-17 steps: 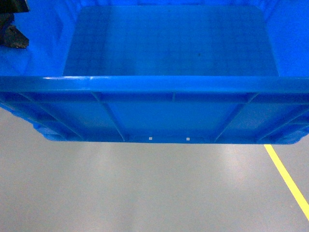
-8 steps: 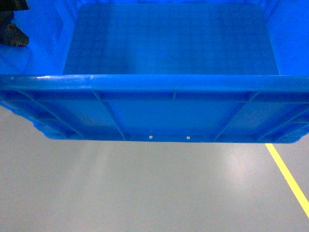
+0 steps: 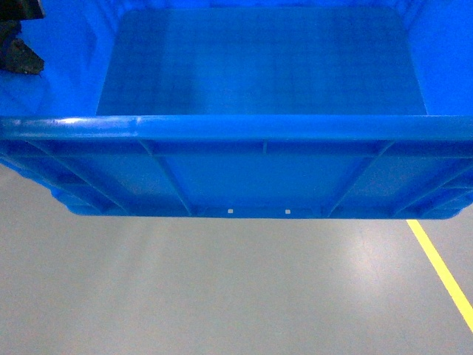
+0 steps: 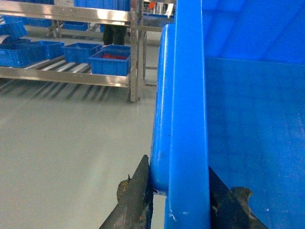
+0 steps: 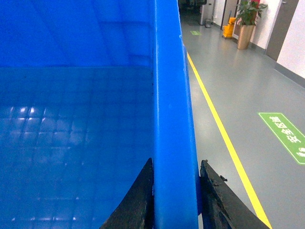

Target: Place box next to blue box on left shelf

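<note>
The box fills the upper two thirds of the head view, held clear of the grey floor, its grid-textured bottom visible from above and its ribbed near wall facing the camera; two tiny pale squares sit at the lower edge of that wall, too small to read. In the left wrist view the left pincer pinches the box's thick side rim, one dark worn finger outside the wall and one inside, at the bottom centre of the frame. In the right wrist view the right pincer pinches the opposite rim the same way, at the bottom centre. At the upper left of the left wrist view stands the left shelf, a steel rack with roller tracks, carrying several blue crates, one of them holding something red; it is well apart from the held box. A yellow line runs along the floor on the right of the right wrist view, and a green floor sign with white characters lies at the right edge, its writing too skewed to read. A potted plant stands at the upper right.
</note>
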Tool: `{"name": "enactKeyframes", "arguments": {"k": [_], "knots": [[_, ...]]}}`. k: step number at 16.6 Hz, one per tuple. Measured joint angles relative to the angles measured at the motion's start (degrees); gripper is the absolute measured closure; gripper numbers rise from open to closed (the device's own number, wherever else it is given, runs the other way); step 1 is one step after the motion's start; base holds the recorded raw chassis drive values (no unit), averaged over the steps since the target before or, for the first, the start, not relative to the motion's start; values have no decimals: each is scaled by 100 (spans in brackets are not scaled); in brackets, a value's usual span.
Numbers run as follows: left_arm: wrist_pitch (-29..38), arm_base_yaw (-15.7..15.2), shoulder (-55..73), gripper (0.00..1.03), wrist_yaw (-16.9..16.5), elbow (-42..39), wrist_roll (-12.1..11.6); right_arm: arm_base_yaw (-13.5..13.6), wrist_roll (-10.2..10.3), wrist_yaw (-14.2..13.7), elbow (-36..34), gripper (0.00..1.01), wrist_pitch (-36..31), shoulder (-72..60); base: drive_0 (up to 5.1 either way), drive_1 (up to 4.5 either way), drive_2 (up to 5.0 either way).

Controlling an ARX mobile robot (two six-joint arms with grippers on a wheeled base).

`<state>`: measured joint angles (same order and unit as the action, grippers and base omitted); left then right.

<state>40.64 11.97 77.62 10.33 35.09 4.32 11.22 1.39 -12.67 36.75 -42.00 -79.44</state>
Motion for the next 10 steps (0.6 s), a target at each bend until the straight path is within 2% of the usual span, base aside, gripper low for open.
{"name": "enactKeyframes", "arguments": {"k": [10], "knots": [[22,0,0,86,0,0,0,0,2,-2,2,81,-11,0,0,428,-429]]}}
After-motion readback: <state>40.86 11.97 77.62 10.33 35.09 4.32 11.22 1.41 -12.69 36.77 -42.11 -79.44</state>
